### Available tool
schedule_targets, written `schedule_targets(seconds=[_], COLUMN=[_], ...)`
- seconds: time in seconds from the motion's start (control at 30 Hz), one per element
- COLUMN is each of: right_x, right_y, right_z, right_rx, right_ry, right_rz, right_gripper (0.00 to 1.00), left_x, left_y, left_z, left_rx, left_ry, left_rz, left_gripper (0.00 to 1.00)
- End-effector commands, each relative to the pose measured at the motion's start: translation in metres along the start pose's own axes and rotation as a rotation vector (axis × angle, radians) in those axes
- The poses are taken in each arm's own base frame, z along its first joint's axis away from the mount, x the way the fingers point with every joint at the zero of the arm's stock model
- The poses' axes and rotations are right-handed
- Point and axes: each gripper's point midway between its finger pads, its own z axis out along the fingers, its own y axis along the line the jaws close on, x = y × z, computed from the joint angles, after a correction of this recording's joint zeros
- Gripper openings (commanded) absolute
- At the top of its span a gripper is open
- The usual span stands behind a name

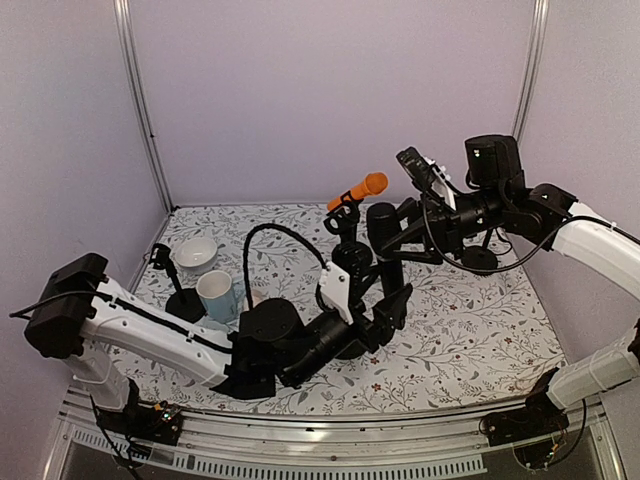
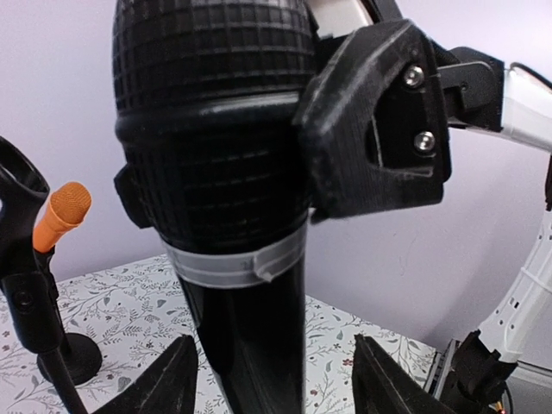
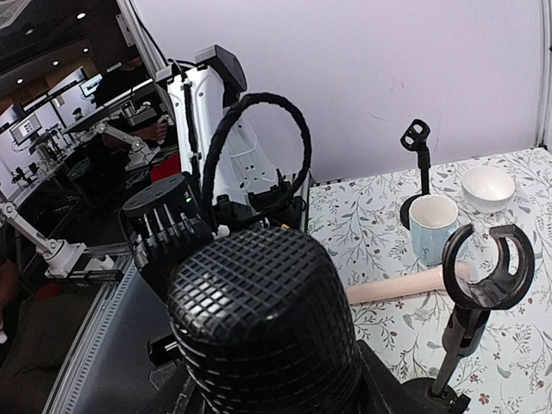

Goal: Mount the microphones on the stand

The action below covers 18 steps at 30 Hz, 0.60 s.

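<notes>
The black microphone [image 1: 383, 235] stands upright in mid-air over the table's middle. My right gripper [image 1: 403, 228] is shut on its mesh head [image 3: 263, 328]. My left gripper [image 1: 397, 297] is open around its glossy handle [image 2: 254, 336], with a gap on the right side. The orange microphone [image 1: 360, 189] sits tilted in the clip of the centre-back stand [image 1: 347, 222] and also shows in the left wrist view [image 2: 60, 216]. The pale beige-pink microphone [image 3: 397, 285] lies on the table. The bright pink one is out of view.
An empty clip stand [image 1: 170, 270] stands at the left, beside a blue-and-white mug [image 1: 218, 295] and a white bowl [image 1: 196, 253]. Another empty clip [image 3: 487, 274] on a stand is close to my right gripper. A black base [image 1: 480, 259] sits at the back right.
</notes>
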Motion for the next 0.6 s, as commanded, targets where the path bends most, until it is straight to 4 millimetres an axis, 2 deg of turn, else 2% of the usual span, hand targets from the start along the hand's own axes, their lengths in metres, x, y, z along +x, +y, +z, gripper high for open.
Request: schedule_targets(seconds=[0.0, 0.1, 0.27, 0.4, 0.57], right_x=[-0.0118, -0.0129, -0.0089, -0.008, -0.0064], right_y=[-0.0054, -0.0102, -0.0115, -0.01, -0.011], right_z=[-0.005, -0.0047, -0.0043, -0.0046, -0.003], right_rx=[0.066, 0.099, 0.108, 0.103, 0.094], right_ry=[-0.029, -0.027, -0.022, -0.021, -0.017], right_rz=[-0.028, -0.026, -0.011, -0.007, -0.001], right_gripper=[0.22, 0.22, 0.22, 0.23, 0.24], left_x=[0.0045, 0.0039, 0.0022, 0.0015, -0.0002], left_y=[0.0131, 0.0113, 0.0108, 0.012, 0.0162], left_z=[0.0172, 0.0235, 0.0265, 0.0246, 0.0189], left_rx=[-0.078, -0.088, -0.084, -0.072, -0.068], left_ry=[0.014, 0.011, -0.004, -0.005, -0.003], left_rz=[-0.073, -0.075, -0.094, -0.101, -0.089], left_gripper=[0.63, 0.59, 0.43, 0.31, 0.22])
